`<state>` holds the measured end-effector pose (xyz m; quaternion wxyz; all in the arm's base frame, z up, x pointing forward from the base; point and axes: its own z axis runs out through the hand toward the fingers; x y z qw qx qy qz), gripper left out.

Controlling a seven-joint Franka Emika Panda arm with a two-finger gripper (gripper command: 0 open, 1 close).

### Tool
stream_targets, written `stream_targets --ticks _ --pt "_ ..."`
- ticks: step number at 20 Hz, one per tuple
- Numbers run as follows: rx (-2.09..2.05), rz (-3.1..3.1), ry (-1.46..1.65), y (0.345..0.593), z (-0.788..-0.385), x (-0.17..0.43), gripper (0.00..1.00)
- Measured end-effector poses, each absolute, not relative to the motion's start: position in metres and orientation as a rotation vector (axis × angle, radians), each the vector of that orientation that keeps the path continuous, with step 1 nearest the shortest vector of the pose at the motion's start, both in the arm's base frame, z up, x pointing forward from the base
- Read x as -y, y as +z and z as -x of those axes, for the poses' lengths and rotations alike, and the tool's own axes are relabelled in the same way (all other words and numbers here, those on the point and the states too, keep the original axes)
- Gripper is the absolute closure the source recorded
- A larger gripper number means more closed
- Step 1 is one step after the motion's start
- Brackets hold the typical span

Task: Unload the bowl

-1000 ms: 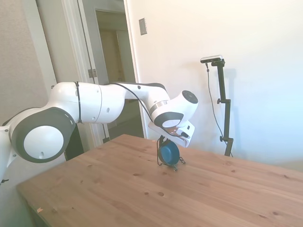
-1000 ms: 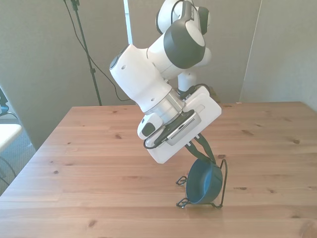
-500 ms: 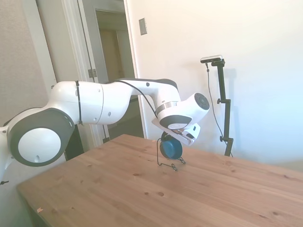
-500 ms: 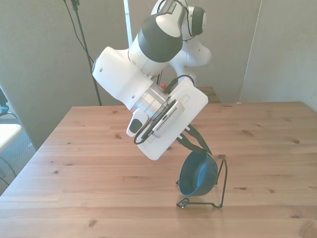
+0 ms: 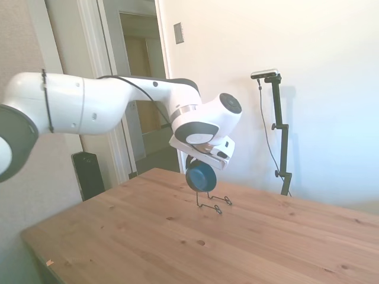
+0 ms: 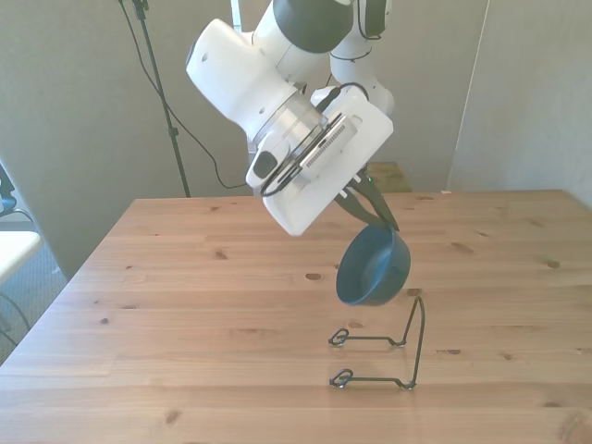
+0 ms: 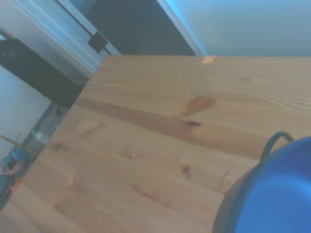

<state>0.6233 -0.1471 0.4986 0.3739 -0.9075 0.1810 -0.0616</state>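
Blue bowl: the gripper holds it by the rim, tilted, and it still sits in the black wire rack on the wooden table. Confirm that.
Not quite. The gripper does hold the blue bowl by the rim, tilted, but the bowl is out of the black wire rack: it hangs in the air above the rack, which stands empty on the wooden table. The front view shows the gap plainly; the side view agrees.
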Motion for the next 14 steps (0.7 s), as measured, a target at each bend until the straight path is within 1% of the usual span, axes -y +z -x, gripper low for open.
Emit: stream_targets --ticks 2,4,7,11,14 --pt "-0.458 2.383 -0.167 0.502 -0.603 0.136 1.00" --pt "-0.448 2.452 -0.168 0.495 -0.585 0.121 1.00" --pt "-0.437 2.546 -0.158 0.471 -0.567 0.095 1.00" --pt "-0.451 2.654 -0.092 0.435 -0.558 0.069 1.00" --pt "-0.426 2.751 -0.035 0.419 -0.552 0.053 1.00"
